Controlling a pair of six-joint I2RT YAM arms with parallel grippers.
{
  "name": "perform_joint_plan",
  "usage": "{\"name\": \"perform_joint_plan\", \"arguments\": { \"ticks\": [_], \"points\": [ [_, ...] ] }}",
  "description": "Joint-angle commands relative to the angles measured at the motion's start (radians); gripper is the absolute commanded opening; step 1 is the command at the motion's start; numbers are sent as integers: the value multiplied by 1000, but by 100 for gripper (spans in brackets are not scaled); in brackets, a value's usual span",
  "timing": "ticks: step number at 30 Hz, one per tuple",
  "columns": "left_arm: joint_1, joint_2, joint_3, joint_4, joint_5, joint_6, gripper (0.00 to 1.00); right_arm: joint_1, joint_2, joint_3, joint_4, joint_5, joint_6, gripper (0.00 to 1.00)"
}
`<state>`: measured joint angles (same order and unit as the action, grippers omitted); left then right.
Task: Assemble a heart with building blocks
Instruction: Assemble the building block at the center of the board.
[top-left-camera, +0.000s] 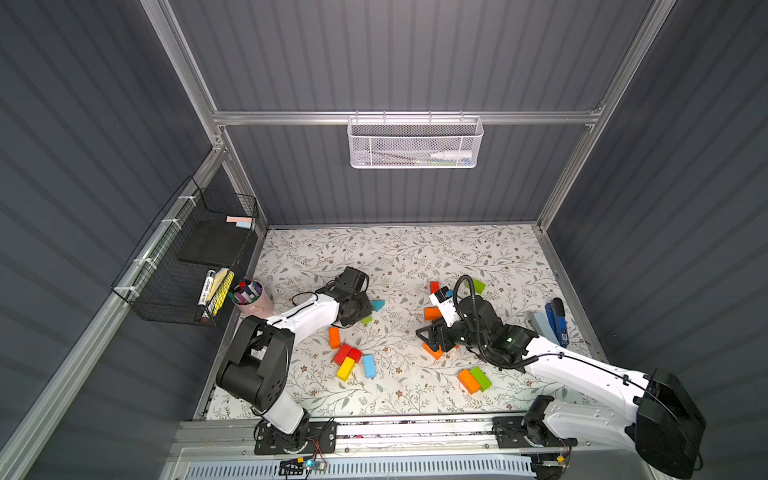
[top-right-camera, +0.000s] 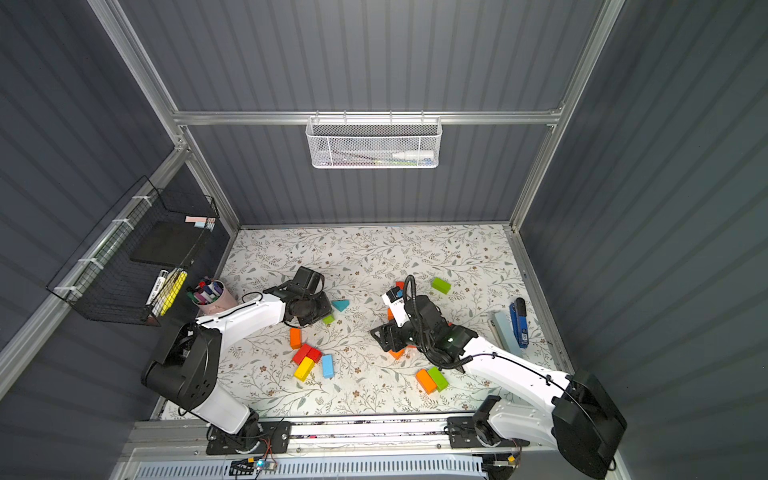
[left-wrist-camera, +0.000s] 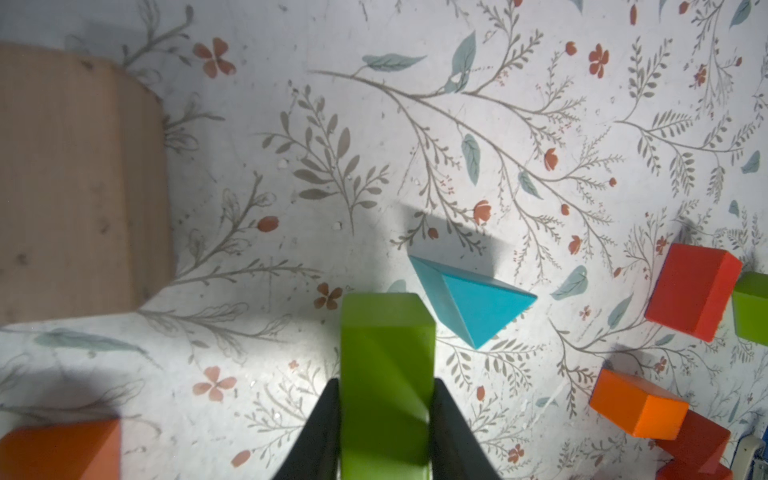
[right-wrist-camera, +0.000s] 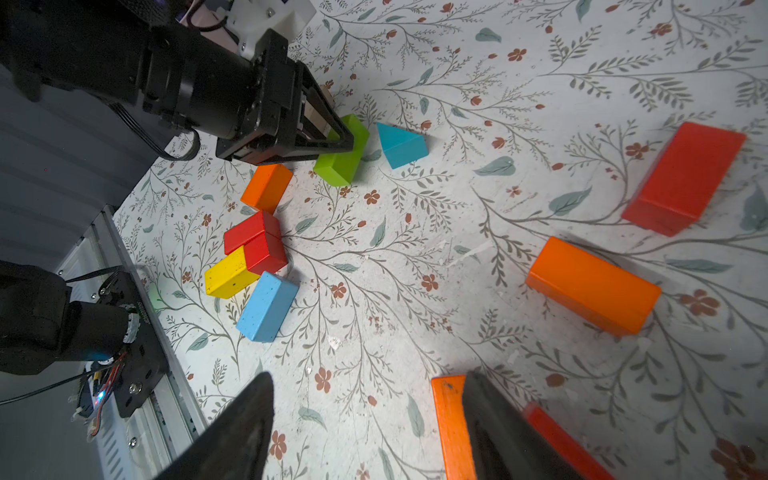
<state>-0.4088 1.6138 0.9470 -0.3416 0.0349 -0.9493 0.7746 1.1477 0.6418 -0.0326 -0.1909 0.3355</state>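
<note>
Green block (left-wrist-camera: 386, 332) in left end effector (left-wrist-camera: 386, 399); teal wedge (left-wrist-camera: 478, 303) just beside.

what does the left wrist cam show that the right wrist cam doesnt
Only the left wrist view: a second green block at the picture's edge, beside the red block.
Only the right wrist view: the yellow block and light blue block in the small cluster, and the open right gripper with an orange block by one finger.
Both: the left gripper shut on the green block, the teal wedge, and that red block.
</note>
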Motion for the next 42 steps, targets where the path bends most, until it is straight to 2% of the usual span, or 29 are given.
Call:
{"name": "perform_joint_plan", "arguments": {
  "ticks": [1,8,16,25,29,33,35,37,42],
  "points": [
    [8,7,-8,6,-14,-30,25,-5,-22,-17,-10,11,-3,74],
    [29,18,-11,21,-13,-36,26,-5,-20,-14,-18,18,-12,74],
    [48,31,-16,26,-7,-31,34,-5,-29,-34,-7,18,-8,74],
    [66,20,-11,23,-2,-23,48,-4,-23,-39,-2,21,-9,74],
    [85,-12,12,2,-6,9,52,-4,-26,-40,-10,24,-13,74],
    [88,-40,55,-59,-34,99,59,-4,-44,-39,-28,24,-27,74],
    [89,-47,66,-97,-64,145,58,-4,-55,-39,-40,27,-36,74],
    [89,-53,78,-174,-129,196,53,-3,-67,-42,-51,33,-39,74],
    [88,-76,41,-226,-129,280,42,-5,-70,-48,-47,28,-36,74]
  ]
}}
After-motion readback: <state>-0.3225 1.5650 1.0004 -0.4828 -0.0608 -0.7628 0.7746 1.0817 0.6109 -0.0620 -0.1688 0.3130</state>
